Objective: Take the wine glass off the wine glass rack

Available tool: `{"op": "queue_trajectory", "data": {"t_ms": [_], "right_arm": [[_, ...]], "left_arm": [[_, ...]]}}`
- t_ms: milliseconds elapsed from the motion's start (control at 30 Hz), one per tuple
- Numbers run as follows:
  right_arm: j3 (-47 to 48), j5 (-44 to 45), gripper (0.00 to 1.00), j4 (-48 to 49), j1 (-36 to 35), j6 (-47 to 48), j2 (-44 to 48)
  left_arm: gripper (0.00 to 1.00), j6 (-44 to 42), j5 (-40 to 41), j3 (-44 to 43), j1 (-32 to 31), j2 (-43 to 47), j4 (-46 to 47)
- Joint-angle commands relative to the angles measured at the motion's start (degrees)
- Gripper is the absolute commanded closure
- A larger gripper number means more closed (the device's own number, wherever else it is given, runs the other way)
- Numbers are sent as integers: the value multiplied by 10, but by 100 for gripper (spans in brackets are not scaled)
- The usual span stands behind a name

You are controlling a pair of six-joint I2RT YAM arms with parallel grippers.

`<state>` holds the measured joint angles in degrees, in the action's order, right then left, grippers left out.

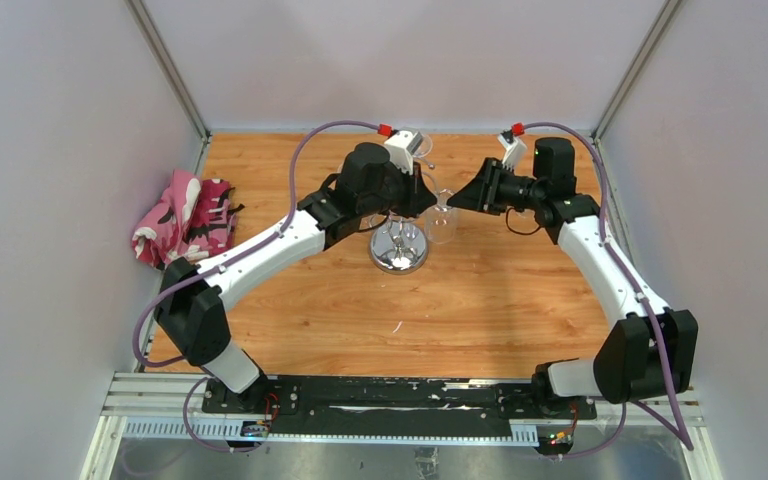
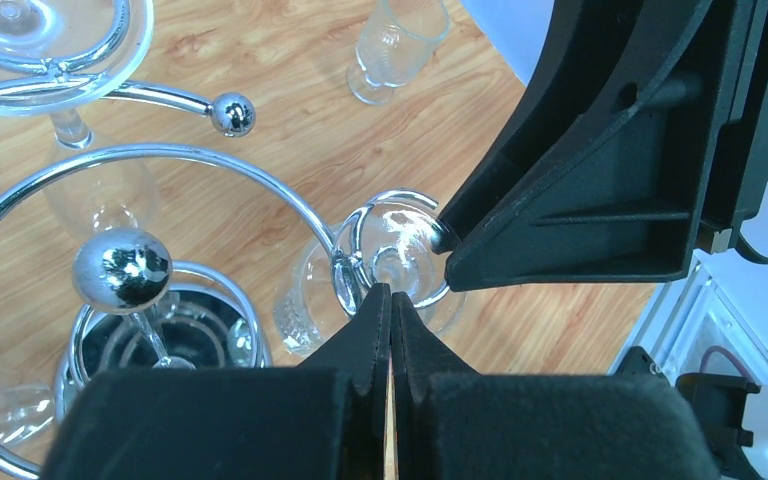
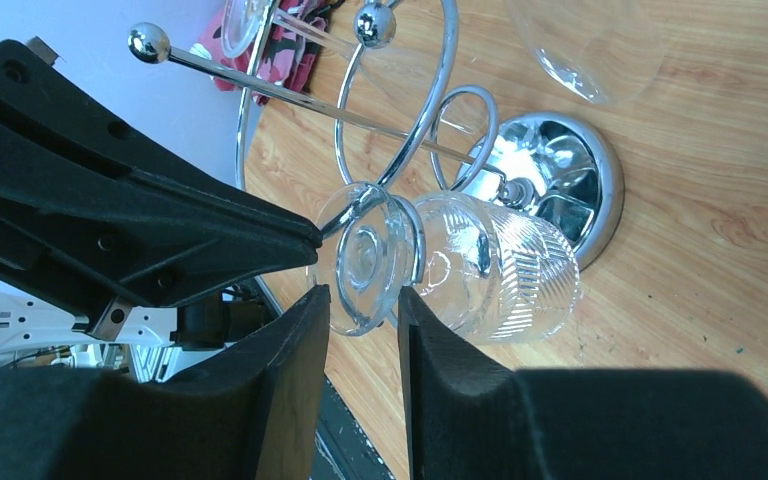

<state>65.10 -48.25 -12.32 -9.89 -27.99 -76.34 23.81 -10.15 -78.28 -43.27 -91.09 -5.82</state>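
Our right gripper [image 3: 362,300] has its jaws parted a little. The round foot of the wine glass [image 3: 495,270] sits just past the two tips, its lower rim showing in the gap. We cannot tell whether the fingers touch it. The glass hangs by its stem in a curled hook of the rack [image 3: 570,190], with its foot nearest these jaws and its ribbed bowl farther off, near the rack's mirror base.

Our left gripper [image 2: 391,300] is clenched on the rack's thin wire. Its closed tip lies at the same hook, just beside the foot, and the right gripper's tip reaches that foot from the opposite side. Farther out from the left jaws we see the rack's wire rings, the ball on its pole and more glasses [image 2: 90,190] hanging. Beyond them another glass [image 2: 400,45] stands on the wooden table [image 1: 500,310]. A pink patterned cloth [image 1: 185,220] lies well away, out past the left arm.
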Motion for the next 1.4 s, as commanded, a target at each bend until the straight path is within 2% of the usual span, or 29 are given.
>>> {"op": "queue_trajectory", "data": {"t_ms": [0, 300, 533, 1133, 1200, 1367], "right_arm": [[2, -10, 64, 42, -15, -26, 1], [21, 1, 68, 29, -22, -25, 9], [28, -5, 79, 40, -31, -37, -7], [23, -12, 76, 73, -46, -64, -35], [24, -11, 79, 72, -49, -63, -38], [25, -12, 100, 71, -51, -70, -34]], "left_arm": [[100, -9, -1, 13, -4, 19, -5], [100, -13, -1, 15, -4, 23, -5], [100, -14, -1, 16, -4, 18, -3], [100, -18, -7, 27, -4, 15, 4], [100, -18, -9, 27, -4, 15, 5], [100, -21, -5, 30, -4, 24, 5]]}}
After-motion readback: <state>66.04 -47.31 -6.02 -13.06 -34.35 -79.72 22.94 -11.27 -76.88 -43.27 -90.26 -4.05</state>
